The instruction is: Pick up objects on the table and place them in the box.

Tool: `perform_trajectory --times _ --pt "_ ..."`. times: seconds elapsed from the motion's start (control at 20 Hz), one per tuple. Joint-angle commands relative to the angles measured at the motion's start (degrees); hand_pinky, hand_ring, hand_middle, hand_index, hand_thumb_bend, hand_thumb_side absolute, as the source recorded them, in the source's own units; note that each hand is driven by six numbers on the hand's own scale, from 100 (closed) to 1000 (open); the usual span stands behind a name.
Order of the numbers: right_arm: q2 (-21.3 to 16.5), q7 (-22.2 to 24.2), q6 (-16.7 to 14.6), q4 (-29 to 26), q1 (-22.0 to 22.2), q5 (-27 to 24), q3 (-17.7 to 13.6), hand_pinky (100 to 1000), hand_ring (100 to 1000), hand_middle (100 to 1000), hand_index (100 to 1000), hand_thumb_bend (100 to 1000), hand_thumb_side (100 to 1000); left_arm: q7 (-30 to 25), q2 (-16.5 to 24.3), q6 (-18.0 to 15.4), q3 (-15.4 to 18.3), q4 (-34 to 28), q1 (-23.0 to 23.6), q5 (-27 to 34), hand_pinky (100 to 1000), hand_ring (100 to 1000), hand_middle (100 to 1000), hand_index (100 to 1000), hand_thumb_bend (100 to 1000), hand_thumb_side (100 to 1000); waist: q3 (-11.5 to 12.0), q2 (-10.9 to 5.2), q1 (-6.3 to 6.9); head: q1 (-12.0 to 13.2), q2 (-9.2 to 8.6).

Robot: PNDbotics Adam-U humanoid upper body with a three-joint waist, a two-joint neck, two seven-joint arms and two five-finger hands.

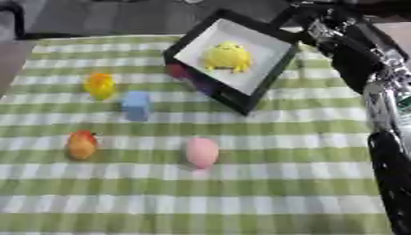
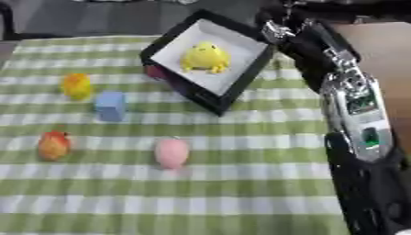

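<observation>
A: Your right arm fills the right side; the right eye view shows its silver casing and black forearm more fully, while the left eye view crops it at the edge.

B: And the hand?

A: Your right hand sits at the far right corner of the box, up near the top of the view. It's a dark blur there, so you can't tell how far the fingers are spread, or whether they touch the rim. Your left hand shows in neither view.

B: The box?

A: The black-walled square box with a white floor lies skewed on the green-and-white checked cloth. Inside it rests one yellow frog-like soft toy. A reddish shape shows just against the box's left wall, too vague to name.

B: What's left on the cloth?

A: A pink egg-shaped toy, a light blue block, an orange rounded toy and a yellow-orange rounded toy, all apart from each other, the pink one in front of the box, the others left of it.
</observation>
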Motion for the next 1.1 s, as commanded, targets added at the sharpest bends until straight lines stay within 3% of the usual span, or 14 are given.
perform_trajectory --times 0.05,0.75,1.1 --pt "-1.16 0.17 -0.11 -0.94 -0.77 0.44 0.06 956 734 783 813 215 396 -0.05 1.68 0.08 0.19 -1.11 -0.24 -0.42 782 681 792 892 371 701 -0.02 -0.70 0.01 -0.01 -0.11" --pt "-1.21 -0.11 -0.15 -0.97 -1.01 0.56 -0.18 956 735 783 814 214 395 -0.11 1.87 0.04 0.24 -1.13 -0.42 -0.49 783 679 787 886 370 699 -0.23 -0.51 -0.01 -0.48 -0.11" --pt "-1.58 -0.60 -0.60 -0.78 -1.58 1.45 -0.41 956 736 783 814 214 393 -0.33 3.78 -0.06 0.11 -1.45 -1.80 -0.85 782 670 773 872 366 686 -0.89 -0.27 0.05 -2.11 -0.11"
